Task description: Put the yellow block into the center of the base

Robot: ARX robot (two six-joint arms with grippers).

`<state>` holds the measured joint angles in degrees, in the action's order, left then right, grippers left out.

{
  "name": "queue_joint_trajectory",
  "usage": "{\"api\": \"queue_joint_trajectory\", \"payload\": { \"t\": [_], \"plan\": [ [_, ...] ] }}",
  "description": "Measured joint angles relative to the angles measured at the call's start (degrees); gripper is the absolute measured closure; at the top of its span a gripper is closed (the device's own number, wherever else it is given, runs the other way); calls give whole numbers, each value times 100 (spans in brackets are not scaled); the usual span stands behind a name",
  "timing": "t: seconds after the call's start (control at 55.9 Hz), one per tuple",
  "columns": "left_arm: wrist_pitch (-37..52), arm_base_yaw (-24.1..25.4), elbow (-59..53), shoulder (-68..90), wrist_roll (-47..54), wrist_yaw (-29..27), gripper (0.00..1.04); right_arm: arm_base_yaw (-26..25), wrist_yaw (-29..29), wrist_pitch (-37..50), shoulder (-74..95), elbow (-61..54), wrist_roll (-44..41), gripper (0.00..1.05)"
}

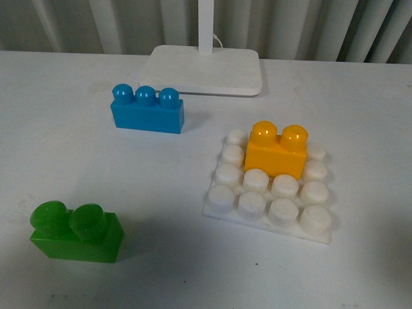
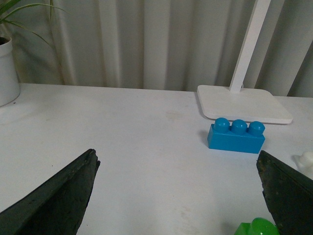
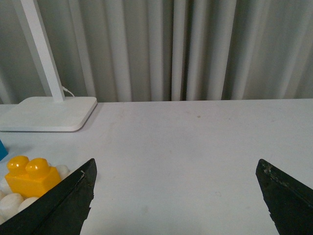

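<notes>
The yellow block (image 1: 277, 149) stands upright on the white studded base (image 1: 270, 212), on its far middle studs, in the front view. It also shows in the right wrist view (image 3: 29, 175) on the base (image 3: 12, 201). Neither gripper shows in the front view. My left gripper (image 2: 178, 169) is open and empty above bare table. My right gripper (image 3: 176, 169) is open and empty, with the yellow block beside one fingertip (image 3: 73, 193).
A blue three-stud brick (image 1: 147, 109) lies behind the base to the left. It also shows in the left wrist view (image 2: 236, 135). A green brick (image 1: 76, 232) sits front left. A white lamp stand plate (image 1: 203, 69) is at the back. A plant pot (image 2: 7, 68) stands far off.
</notes>
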<state>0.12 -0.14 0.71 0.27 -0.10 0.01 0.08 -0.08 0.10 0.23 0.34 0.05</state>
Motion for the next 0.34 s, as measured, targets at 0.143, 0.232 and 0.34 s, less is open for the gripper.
{"api": "queue_joint_trajectory", "payload": {
  "t": [0.143,0.232,0.34],
  "plan": [
    [0,0,0,0,0,0,6,0,0,0,0,0,0,9],
    [0,0,0,0,0,0,6,0,0,0,0,0,0,9],
    [0,0,0,0,0,0,6,0,0,0,0,0,0,9]
  ]
}}
